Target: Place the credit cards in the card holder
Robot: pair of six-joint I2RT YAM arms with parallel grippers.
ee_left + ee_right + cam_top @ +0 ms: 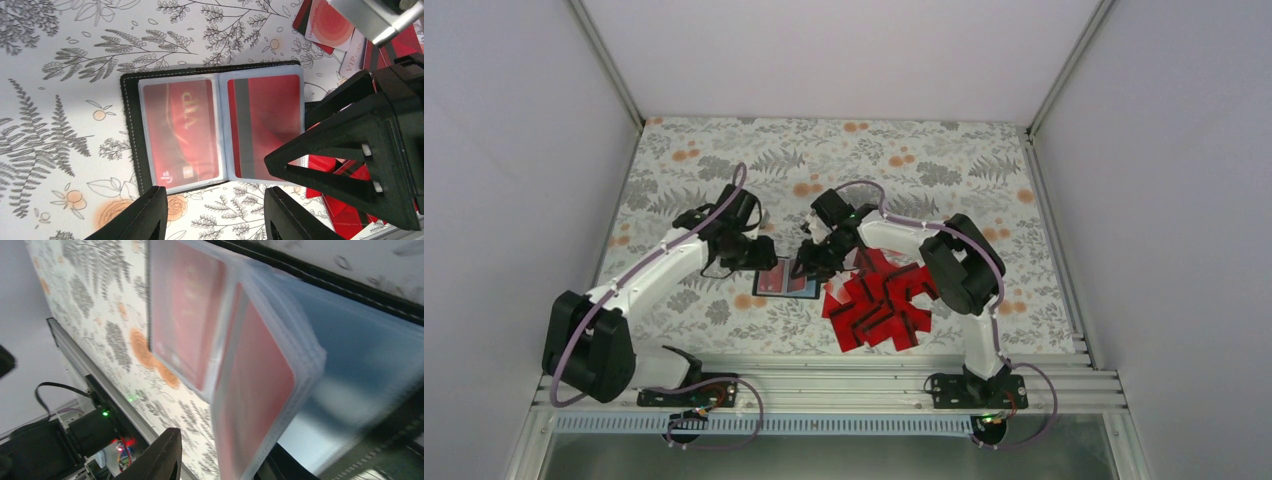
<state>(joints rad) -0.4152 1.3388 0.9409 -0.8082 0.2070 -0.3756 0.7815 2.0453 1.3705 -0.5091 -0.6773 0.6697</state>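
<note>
From above, the card holder [786,283] lies open on the cloth-covered counter [924,160]. The left claw [760,260] is at its far left edge and the right claw [810,266] at its right edge. The loose credit cards [879,305] are heaped just right of it.

In the left wrist view, the left claw [215,219] hangs wide and empty over the near edge of the card holder [212,132], whose two facing sleeves each show a red card.

In the right wrist view, a filled sleeve leaf [255,390] stands up between the fingers of the right claw [225,462]; whether they pinch it, I cannot tell.

The step looks like turning to an empty sleeve. It should go best with the left claw pinning the cover flat and the leaf turned slowly, so the filled cards stay in.
</note>
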